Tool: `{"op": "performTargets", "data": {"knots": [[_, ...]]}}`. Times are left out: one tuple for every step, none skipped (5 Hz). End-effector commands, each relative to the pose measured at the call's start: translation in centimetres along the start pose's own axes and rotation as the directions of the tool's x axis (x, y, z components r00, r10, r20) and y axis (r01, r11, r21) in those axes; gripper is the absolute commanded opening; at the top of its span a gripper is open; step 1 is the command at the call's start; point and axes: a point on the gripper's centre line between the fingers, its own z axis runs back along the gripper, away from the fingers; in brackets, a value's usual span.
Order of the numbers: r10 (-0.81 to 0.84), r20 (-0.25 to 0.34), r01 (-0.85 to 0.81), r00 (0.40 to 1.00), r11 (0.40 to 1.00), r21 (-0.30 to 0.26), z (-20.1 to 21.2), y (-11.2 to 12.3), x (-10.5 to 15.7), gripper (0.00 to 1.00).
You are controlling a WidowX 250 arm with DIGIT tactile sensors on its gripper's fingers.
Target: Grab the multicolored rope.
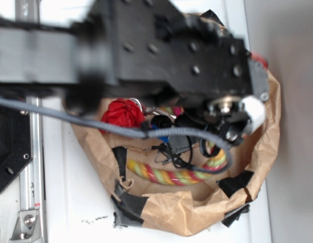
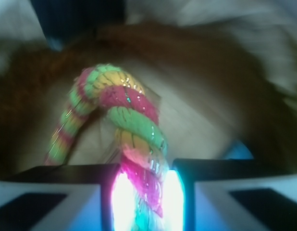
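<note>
1. Bright, even daylight washes the exterior view; the black arm (image 1: 161,45) looms blurred at 12 o'clock.
2. Wrist view smears at its edges; glare burns beside the multicolored rope (image 2: 134,130) at 6 o'clock.

A brown paper bag (image 1: 197,215), its crumpled rim patched with strips of black tape (image 1: 128,202), sits on a white table (image 1: 70,202) and is rolled open like a shallow nest. Inside, toward its left wall, lies a red cloth ball (image 1: 122,114), and a tangle of thin black wires (image 1: 171,149) rests near the middle of the bag's floor.
</note>
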Motion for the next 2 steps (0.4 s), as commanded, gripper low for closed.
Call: {"op": "performTargets", "data": {"knots": [[0.224, -0.031, -0.222, 0.974, 0.973, 0.056, 8.19, -0.74, 0.09, 0.00], [0.277, -0.043, -0.273, 0.960, 0.959, 0.077, 7.95, -0.87, -0.22, 0.00]]}}
